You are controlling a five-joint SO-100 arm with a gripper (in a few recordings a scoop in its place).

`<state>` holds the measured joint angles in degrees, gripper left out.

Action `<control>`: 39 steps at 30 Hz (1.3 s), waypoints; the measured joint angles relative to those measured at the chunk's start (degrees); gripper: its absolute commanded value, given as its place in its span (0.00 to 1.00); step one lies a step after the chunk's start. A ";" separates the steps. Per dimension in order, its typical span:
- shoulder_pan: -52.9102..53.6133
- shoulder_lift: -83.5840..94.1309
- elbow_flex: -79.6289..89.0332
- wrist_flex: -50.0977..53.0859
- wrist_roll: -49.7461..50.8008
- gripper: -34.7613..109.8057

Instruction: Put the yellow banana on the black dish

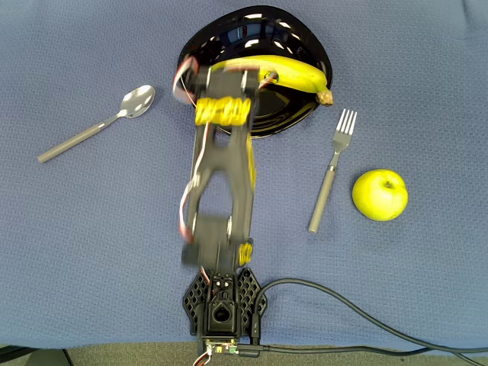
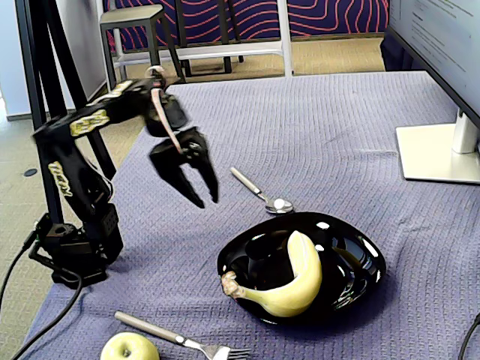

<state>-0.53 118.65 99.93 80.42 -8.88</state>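
Your end effector (image 2: 201, 196) hangs empty, jaws parted, above the desk (image 2: 315, 142); lift clear without brushing the yellow banana (image 2: 296, 281) resting in the black dish (image 2: 360, 251).

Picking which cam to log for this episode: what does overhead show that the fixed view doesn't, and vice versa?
Overhead alone: the whole fork and whole apple, plus the spoon's full handle and the arm's base from above.

Fixed view alone: the gripper seen from the side, open, lifted off the cloth and apart from the banana; also a monitor stand and chairs behind the table.

Both: the banana lying in the black dish, spoon, fork, apple, blue cloth.
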 measured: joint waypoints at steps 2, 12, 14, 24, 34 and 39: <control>-1.85 9.32 9.49 -1.93 -1.76 0.24; -8.88 39.81 39.38 -7.12 -2.81 0.24; -9.84 41.92 42.54 -8.88 -2.90 0.24; -9.49 53.35 60.21 -11.07 -7.21 0.24; -9.23 59.41 64.86 -11.07 -8.79 0.24; -9.58 59.41 64.95 -11.07 -8.79 0.24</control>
<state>-10.11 178.07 164.88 69.35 -17.67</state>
